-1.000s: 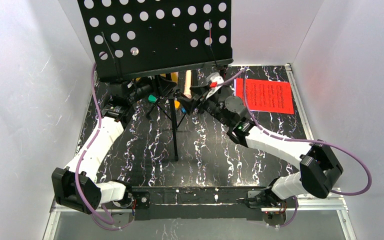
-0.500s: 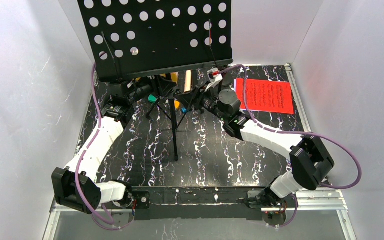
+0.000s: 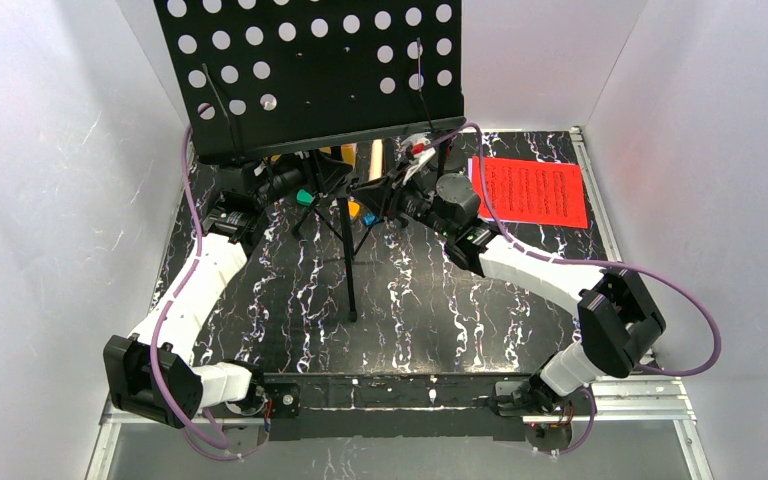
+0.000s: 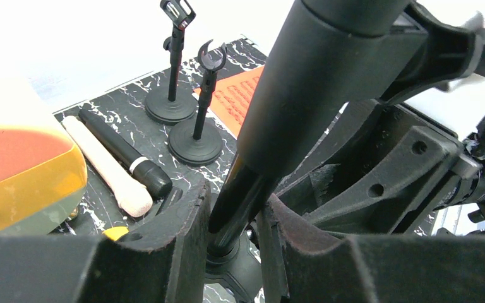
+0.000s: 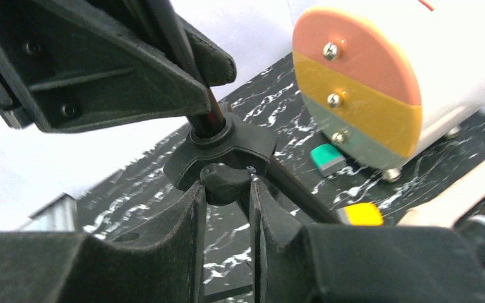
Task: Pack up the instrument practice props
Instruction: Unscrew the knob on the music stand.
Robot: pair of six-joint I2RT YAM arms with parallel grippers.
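At the back of the bench (image 3: pixel 410 300), the rack (image 3: pixel 310 70) stands on its tripod (image 3: pixel 350 250), left gripper (image 4: pixel 233 211) clamped on its stiff, slick pole (image 4: pixel 309 82), right gripper (image 5: pixel 224 192) pinching the knob (image 5: pixel 224 180); likely top-heavy, best held low.

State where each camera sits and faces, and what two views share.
Top external: above and behind the bases, looking down at the music rack; left arm and right arm show.
Left wrist: facing across the table; left gripper clamps the stand pole.
Right wrist: low by the table; right gripper pinches the tripod knob.
Shared: top and left wrist both show the red sheet.
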